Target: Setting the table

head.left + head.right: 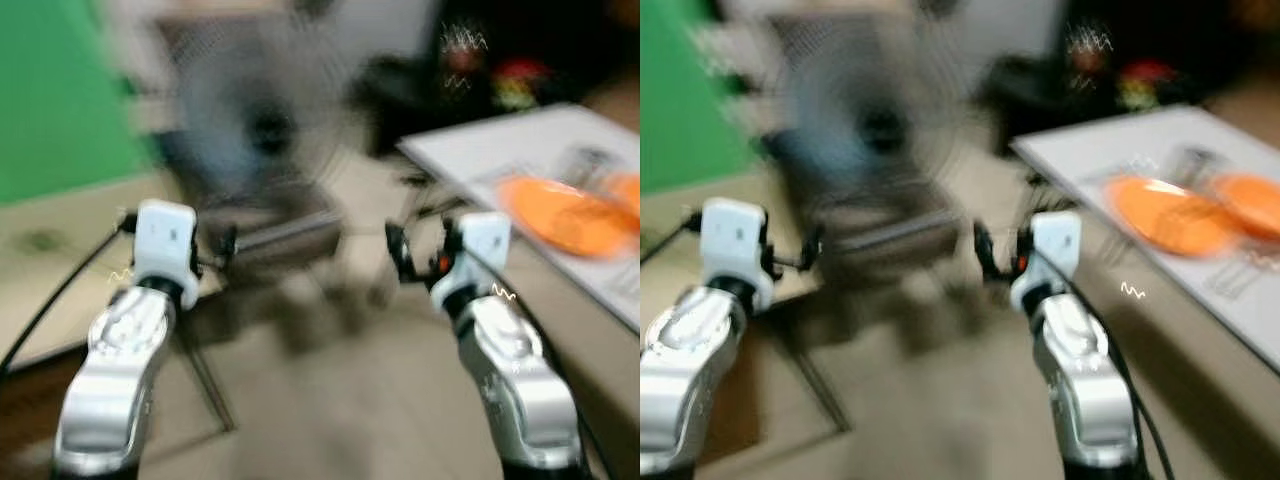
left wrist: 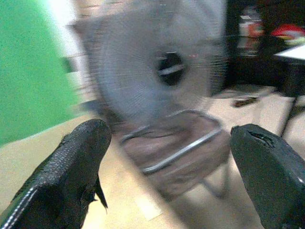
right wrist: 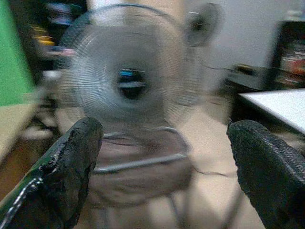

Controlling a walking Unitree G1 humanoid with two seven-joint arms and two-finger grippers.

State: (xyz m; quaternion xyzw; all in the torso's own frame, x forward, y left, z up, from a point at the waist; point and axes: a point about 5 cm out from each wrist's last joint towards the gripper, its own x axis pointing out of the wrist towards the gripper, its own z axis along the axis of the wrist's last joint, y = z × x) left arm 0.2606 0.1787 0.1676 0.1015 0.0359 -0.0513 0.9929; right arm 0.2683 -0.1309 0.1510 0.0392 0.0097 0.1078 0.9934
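Note:
A white table (image 1: 470,150) stands at my right, blurred. On it lie two orange plates, one nearer (image 1: 560,215) and one at the frame's edge (image 1: 627,190), with something grey and unclear behind them. Both silver arms are held out in front of me, off the table's left. In its wrist view my left gripper (image 2: 171,152) is open with nothing between its black fingers (image 2: 71,167). My right gripper (image 3: 164,152) is open and holds nothing either. From the head, the left gripper (image 1: 225,245) shows against the brown seat and the right gripper (image 1: 403,250) against the floor.
A large grey floor fan (image 1: 262,125) stands straight ahead, with a brown seat on a metal tube frame (image 2: 181,148) below it. A green panel (image 1: 50,90) fills the left. Beige floor lies between me and the table. Dark shelving (image 1: 500,70) is behind the table.

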